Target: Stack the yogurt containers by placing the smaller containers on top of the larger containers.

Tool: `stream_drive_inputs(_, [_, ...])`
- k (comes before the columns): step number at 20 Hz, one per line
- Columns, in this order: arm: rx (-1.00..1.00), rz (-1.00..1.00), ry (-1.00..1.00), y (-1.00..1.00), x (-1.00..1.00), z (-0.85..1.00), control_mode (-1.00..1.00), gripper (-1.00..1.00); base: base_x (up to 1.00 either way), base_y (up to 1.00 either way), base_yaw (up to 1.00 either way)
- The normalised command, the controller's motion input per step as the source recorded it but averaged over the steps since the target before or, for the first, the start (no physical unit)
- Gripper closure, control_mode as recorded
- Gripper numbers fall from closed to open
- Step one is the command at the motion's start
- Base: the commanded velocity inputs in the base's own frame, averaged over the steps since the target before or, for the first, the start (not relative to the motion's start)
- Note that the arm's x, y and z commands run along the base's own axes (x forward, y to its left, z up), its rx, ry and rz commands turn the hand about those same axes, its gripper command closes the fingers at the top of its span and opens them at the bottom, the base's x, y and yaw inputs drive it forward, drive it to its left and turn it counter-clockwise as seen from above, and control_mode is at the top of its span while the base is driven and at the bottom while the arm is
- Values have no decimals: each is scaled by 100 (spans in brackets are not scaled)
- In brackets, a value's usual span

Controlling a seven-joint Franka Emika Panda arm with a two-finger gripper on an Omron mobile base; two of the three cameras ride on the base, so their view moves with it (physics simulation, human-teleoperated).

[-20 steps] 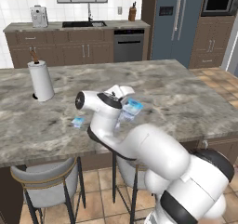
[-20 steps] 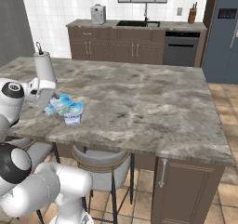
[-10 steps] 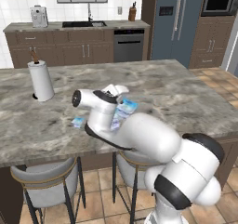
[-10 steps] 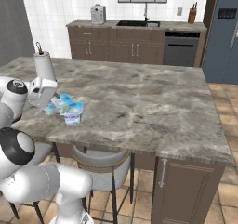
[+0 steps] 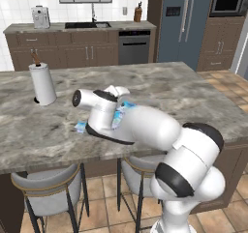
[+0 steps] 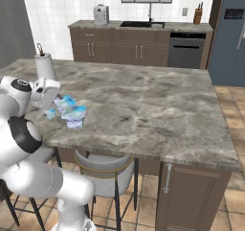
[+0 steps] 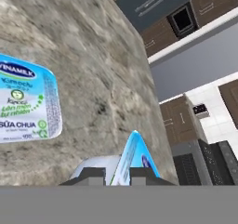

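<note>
In the hand view my gripper (image 7: 117, 174) is shut on a smaller yogurt cup (image 7: 135, 162), its light-blue lid seen edge-on between the dark fingertips (image 7: 93, 174). The larger tub, with blue and green print on its lid, stands on the counter to the left of it. In the right base view the gripper (image 6: 58, 98) holds that cup (image 6: 65, 102) just above and left of the larger tub (image 6: 75, 116). A second small cup (image 6: 50, 113) stands on the counter left of the tub, and it also appears in the left base view as a small cup (image 5: 81, 126) beside the arm.
A paper towel roll (image 5: 42, 83) stands upright on the marble island (image 6: 143, 100) behind the cups. The island's near edge (image 6: 119, 151) runs just in front of the tub, with stools (image 6: 103, 165) under it. Cabinets and a sink line the far wall.
The arm's elbow has moved up and away from the left base camera. The hand with the small cup has edged slightly toward the tub. The tub and the other cup have not moved.
</note>
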Motion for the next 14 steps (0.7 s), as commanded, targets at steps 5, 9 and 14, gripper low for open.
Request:
stream_drive_inputs(5, [0,0,2,0,19,-11,-100,100,0,0,0])
stream_drive_inputs(9, [0,0,2,4,11,-20,-100,100,0,0,0])
stream_drive_inputs(14, [-2,0,2,7,10,-26,-100,100,0,0,0])
